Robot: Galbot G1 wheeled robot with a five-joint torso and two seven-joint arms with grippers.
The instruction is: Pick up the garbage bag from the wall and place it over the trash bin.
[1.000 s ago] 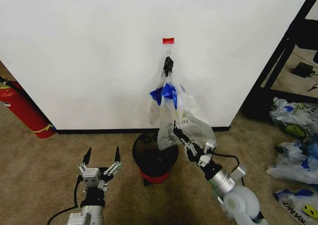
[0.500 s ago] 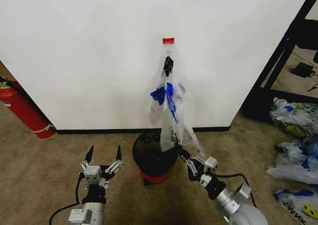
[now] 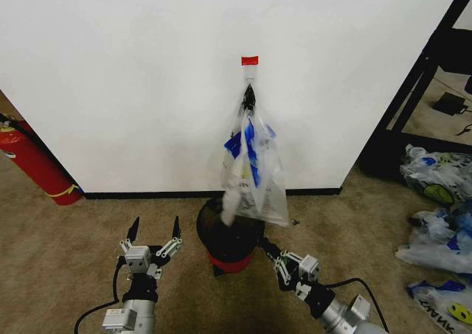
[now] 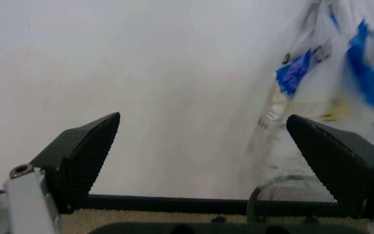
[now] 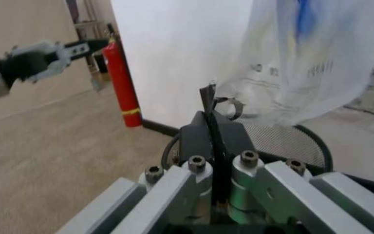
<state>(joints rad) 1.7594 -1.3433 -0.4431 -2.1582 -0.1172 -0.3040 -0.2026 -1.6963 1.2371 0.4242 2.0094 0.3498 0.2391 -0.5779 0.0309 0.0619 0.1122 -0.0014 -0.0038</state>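
The garbage bag (image 3: 259, 190), see-through with blue patches, hangs loose below a black clip (image 3: 249, 96) on the white wall (image 3: 133, 76), under a red tape strip (image 3: 250, 60). Its lower edge drapes just above the far rim of the black trash bin (image 3: 221, 238) with a red base. My right gripper (image 3: 264, 244) sits low beside the bin's right side, shut, apart from the bag; its fingers (image 5: 208, 97) pinch a torn black strip, with the bag (image 5: 317, 73) and the bin (image 5: 284, 141) beyond them. My left gripper (image 3: 153, 234) stands open left of the bin, nothing between its fingers (image 4: 83, 151).
A red fire extinguisher (image 3: 33, 161) leans at the wall's left end. A black shelf frame (image 3: 420, 76) stands at the right, with a pile of similar bags (image 3: 439, 179) on the carpet beside it. Bare carpet lies around the bin.
The right gripper has drawn back and down from the bag. The bag, stretched toward it earlier, has come free and swung back to hang under the clip. The left arm is still.
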